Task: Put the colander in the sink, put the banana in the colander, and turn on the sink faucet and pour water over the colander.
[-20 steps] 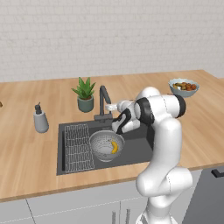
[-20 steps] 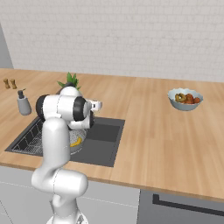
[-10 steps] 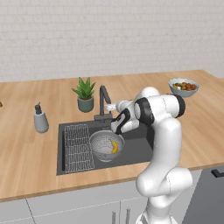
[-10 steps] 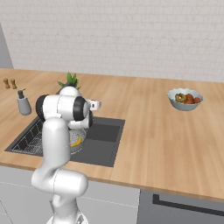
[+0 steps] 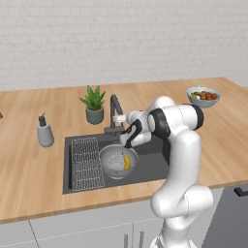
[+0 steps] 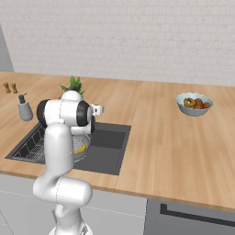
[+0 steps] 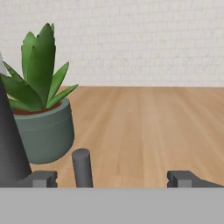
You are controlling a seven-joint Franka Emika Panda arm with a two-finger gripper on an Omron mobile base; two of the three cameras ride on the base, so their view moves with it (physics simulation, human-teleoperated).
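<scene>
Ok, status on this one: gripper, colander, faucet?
Gripper open, empty, level with the sink faucet. Banana in colander, colander in sink. No water seen. Potted plant close beside the faucet.

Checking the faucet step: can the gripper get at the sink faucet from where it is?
Probably yes. The gripper is open right beside the sink faucet, with nothing between them; the potted plant stands off to the side.

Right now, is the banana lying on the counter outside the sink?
No, the banana lies inside the colander, which sits in the sink.
</scene>
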